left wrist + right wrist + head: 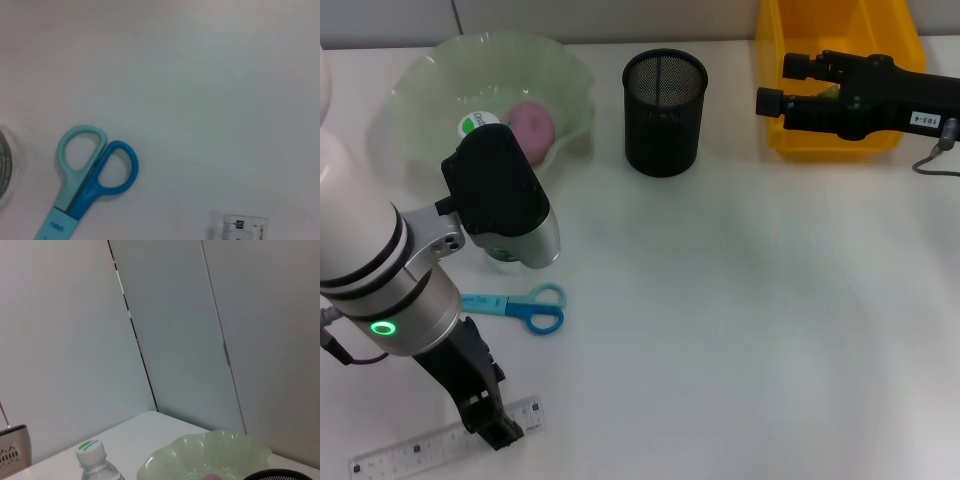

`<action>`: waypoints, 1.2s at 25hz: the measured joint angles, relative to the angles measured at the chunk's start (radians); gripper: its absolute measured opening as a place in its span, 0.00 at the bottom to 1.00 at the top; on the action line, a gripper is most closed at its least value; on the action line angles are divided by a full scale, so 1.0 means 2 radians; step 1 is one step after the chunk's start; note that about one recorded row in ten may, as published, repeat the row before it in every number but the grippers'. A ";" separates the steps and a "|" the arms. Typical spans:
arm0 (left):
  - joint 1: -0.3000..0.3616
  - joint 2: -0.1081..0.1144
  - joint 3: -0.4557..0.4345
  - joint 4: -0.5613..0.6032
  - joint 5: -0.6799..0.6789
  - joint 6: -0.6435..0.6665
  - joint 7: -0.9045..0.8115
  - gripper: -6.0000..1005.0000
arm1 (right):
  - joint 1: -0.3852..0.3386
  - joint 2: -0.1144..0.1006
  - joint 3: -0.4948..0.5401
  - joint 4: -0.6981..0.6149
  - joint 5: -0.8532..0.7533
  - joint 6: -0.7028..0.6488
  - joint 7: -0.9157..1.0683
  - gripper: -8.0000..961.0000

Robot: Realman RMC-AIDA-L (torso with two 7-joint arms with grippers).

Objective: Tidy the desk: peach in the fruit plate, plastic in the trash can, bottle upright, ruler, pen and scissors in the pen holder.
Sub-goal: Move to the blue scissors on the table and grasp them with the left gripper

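At about seven o'clock on the surface, nearest the robot, the left gripper reaches down with its jaws right at the end of the clear ruler; whether they are gripping it I cannot tell, but the low reach suggests something beside the ruler is the item to pick up, bound for the pen holder at twelve o'clock. Just beyond, at nine o'clock, the blue scissors lie flat, not yet collected. The bottle stands upright behind the left arm, and the peach already sits in the fruit plate at eleven o'clock. The right gripper hovers at the yellow trash can at one o'clock, its jaws unclear.
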 joint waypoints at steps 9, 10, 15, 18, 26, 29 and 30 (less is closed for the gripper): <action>0.000 0.000 0.000 -0.010 -0.001 -0.003 0.006 0.67 | -0.001 0.001 0.000 -0.001 0.000 0.000 0.002 0.82; 0.000 0.000 -0.001 -0.009 -0.001 -0.002 0.005 0.67 | -0.001 0.001 0.001 -0.002 0.000 0.000 0.003 0.82; -0.004 -0.001 -0.005 -0.004 -0.007 0.002 -0.005 0.67 | 0.000 0.001 0.006 -0.003 0.000 -0.004 0.003 0.82; -0.008 -0.001 -0.007 0.000 -0.009 0.003 -0.011 0.67 | 0.000 0.000 0.006 -0.003 0.000 -0.004 0.003 0.82; -0.009 -0.001 -0.019 0.009 -0.023 -0.016 -0.011 0.67 | -0.005 -0.002 0.018 -0.003 0.000 -0.007 -0.005 0.82; -0.003 0.000 -0.044 0.010 -0.040 -0.038 0.007 0.67 | -0.009 0.001 0.036 -0.006 0.000 -0.014 -0.015 0.82; -0.001 0.000 -0.051 0.011 -0.047 -0.045 0.013 0.67 | -0.011 0.001 0.041 -0.006 0.000 -0.017 -0.017 0.82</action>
